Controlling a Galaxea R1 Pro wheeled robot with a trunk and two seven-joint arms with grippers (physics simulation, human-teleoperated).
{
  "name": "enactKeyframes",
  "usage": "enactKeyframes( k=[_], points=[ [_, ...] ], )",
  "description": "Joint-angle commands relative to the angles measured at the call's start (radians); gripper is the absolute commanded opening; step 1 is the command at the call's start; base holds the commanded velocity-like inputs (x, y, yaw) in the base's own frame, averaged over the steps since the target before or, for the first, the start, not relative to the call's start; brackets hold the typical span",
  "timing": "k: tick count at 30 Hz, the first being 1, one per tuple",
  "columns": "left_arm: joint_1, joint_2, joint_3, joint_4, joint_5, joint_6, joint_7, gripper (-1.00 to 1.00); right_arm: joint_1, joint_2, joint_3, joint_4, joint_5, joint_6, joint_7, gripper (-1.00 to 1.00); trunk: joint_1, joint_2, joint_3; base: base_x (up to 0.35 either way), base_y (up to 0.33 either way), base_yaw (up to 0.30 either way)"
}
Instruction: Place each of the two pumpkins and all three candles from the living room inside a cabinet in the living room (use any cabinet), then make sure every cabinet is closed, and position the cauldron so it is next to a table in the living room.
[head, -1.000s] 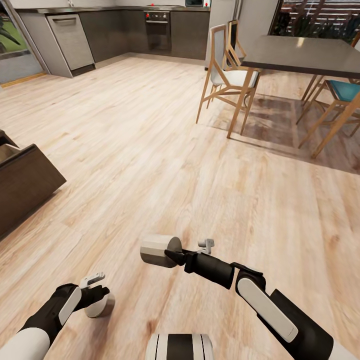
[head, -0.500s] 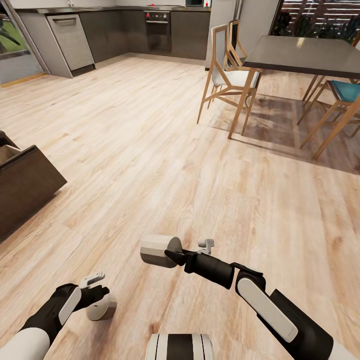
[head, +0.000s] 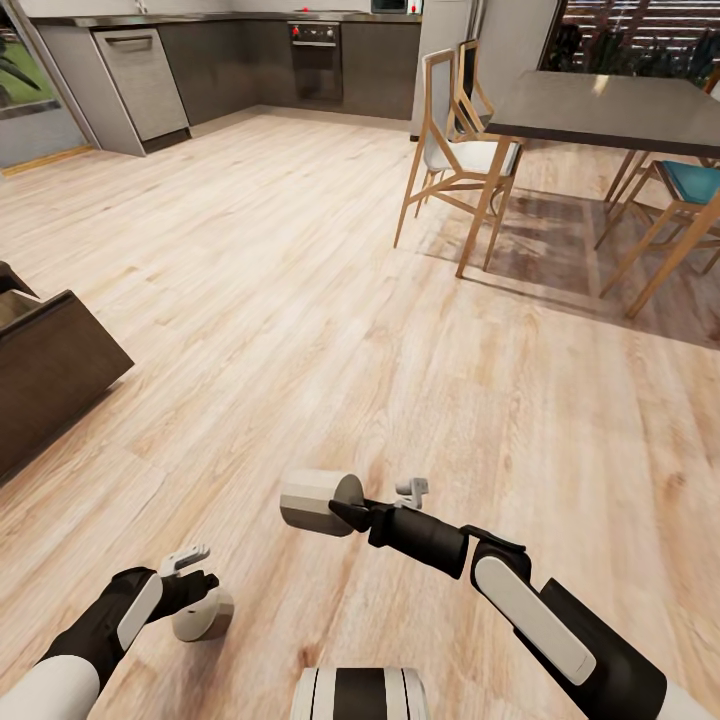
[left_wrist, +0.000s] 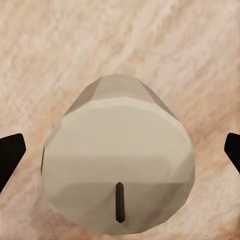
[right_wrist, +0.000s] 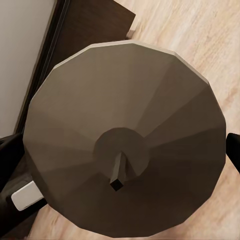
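Two candles are being carried over the wooden floor. My left gripper (head: 195, 597), low at the left in the head view, is shut on a beige candle (head: 205, 618) that hangs just under its fingers. In the left wrist view the candle (left_wrist: 120, 155) has its wick end towards the camera. My right gripper (head: 345, 512) holds the other candle (head: 312, 502) sideways, and its top fills the right wrist view (right_wrist: 125, 135). The dark-brown cabinet (head: 50, 380) stands at the left edge with a drawer (head: 15, 305) pulled open. It also shows behind the right candle (right_wrist: 95, 25).
A dark dining table (head: 610, 110) with wooden chairs (head: 455, 150) stands at the right back. Grey kitchen units (head: 250, 65) and an oven (head: 315, 60) line the far wall. Wide bare floor (head: 300, 300) lies between me and them.
The candle in my left gripper has sagged slightly lower and to the right. The right arm and its candle are unmoved. The view has barely shifted.
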Motion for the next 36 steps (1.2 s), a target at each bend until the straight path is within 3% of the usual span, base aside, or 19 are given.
enactKeyframes(
  k=[1, 5, 10, 16, 21, 27, 30, 36],
  points=[
    [0.0, 0.0, 0.002, -0.001, 0.008, 0.006, 0.003, 1.0, -0.001, -0.001, 0.001, -0.001, -0.005, 0.002, 0.0, -1.0, 0.0, -0.001, -0.005, 0.0, 0.0, 0.0],
    [0.0, 0.0, 0.003, -0.001, 0.008, 0.006, 0.003, 1.0, -0.001, -0.002, 0.002, 0.0, -0.005, 0.002, 0.032, -1.0, 0.002, -0.001, -0.02, 0.0, 0.0, 0.0],
    [0.0, 0.0, 0.003, -0.001, 0.008, 0.006, 0.003, 1.0, -0.001, -0.002, 0.002, 0.007, -0.005, 0.002, 0.105, -1.0, 0.002, -0.001, -0.02, 0.0, 0.0, 0.0],
    [0.0, 0.0, 0.003, -0.001, 0.007, 0.006, 0.003, 1.0, -0.001, -0.002, 0.002, 0.009, -0.005, 0.002, 0.112, -1.0, 0.002, -0.001, -0.02, 0.0, 0.0, 0.0],
    [0.0, -0.001, -0.002, -0.001, 0.005, 0.005, 0.003, 1.0, -0.001, -0.002, 0.002, 0.009, -0.006, 0.002, 0.112, -1.0, 0.004, -0.003, -0.039, 0.0, 0.0, 0.0],
    [0.0, -0.002, -0.006, -0.001, 0.003, 0.004, 0.002, 1.0, -0.001, -0.002, 0.002, 0.009, -0.005, 0.002, 0.112, -1.0, 0.004, -0.003, -0.039, 0.0, 0.0, 0.0],
    [0.0, -0.002, -0.008, -0.001, 0.003, 0.004, 0.002, 1.0, -0.001, -0.001, 0.002, 0.009, -0.004, 0.002, 0.112, -1.0, 0.006, -0.003, -0.051, 0.0, 0.0, 0.0],
    [0.0, -0.002, -0.008, -0.001, 0.002, 0.004, 0.002, 1.0, -0.001, 0.0, 0.001, 0.011, 0.035, 0.002, 0.107, -1.0, 0.007, -0.004, -0.059, 0.0, 0.0, 0.0]
  ],
)
